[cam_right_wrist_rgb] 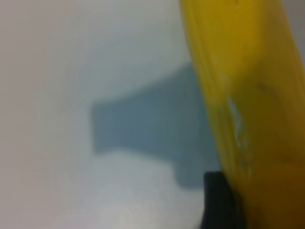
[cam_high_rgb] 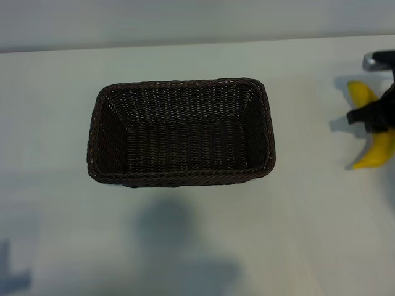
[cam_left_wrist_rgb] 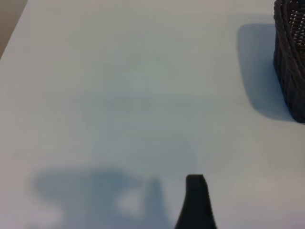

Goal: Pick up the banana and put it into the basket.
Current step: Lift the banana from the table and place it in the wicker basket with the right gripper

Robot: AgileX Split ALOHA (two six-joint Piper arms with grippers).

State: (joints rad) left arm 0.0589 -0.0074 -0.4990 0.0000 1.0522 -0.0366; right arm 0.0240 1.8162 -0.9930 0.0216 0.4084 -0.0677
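The yellow banana [cam_high_rgb: 375, 153] is held just above the white table at the far right, well clear of the basket. My right gripper [cam_high_rgb: 372, 117] is down across its middle, shut on the banana. In the right wrist view the banana [cam_right_wrist_rgb: 248, 95] fills one side and a dark fingertip [cam_right_wrist_rgb: 217, 200] presses against its skin. The dark brown woven basket [cam_high_rgb: 99, 132] stands in the middle of the table with nothing inside. Of my left gripper only one dark fingertip [cam_left_wrist_rgb: 196, 200] shows, hovering open over bare table, with a corner of the basket [cam_left_wrist_rgb: 290, 57] off to one side.
The white table [cam_high_rgb: 308, 234] runs out on all sides of the basket, with its far edge along a pale wall [cam_high_rgb: 185, 18]. A metal part of the right arm [cam_high_rgb: 378, 60] shows at the right edge beyond the banana.
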